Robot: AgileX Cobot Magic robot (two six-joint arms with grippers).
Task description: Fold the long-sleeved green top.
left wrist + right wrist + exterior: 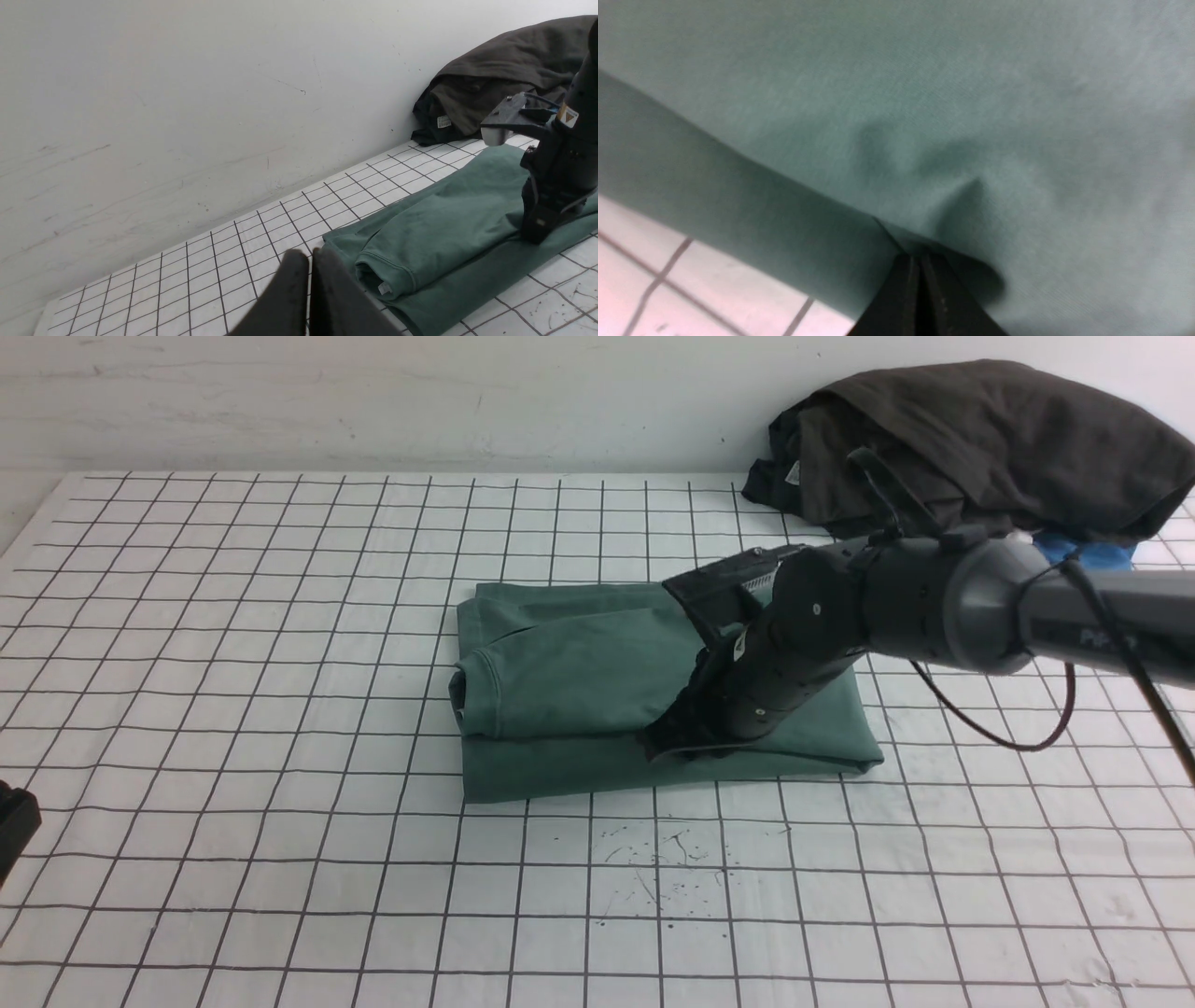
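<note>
Green top [579,672] lay folded into a rough rectangle at centre frame of the front view, on the gridded surface [233,709], long axis running left-right in the picture. Right hand [686,742] sat on the top's near edge, right of centre, tips pressed into the cloth; jaws were clenched, and the wrist view showed a small pucker of fabric at the tips [920,266], though I couldn't tell if any cloth was actually pinched. Left hand [309,280] was clenched on nothing, well apart at lower left, so the right arm was clearly nearer. Judgement: any next fold would run along that long axis. Labels: small white tag at the collar [384,288], white tag on the dark clothes pile [444,122], partial lettering on the right arm [1106,639]; none readable.
</note>
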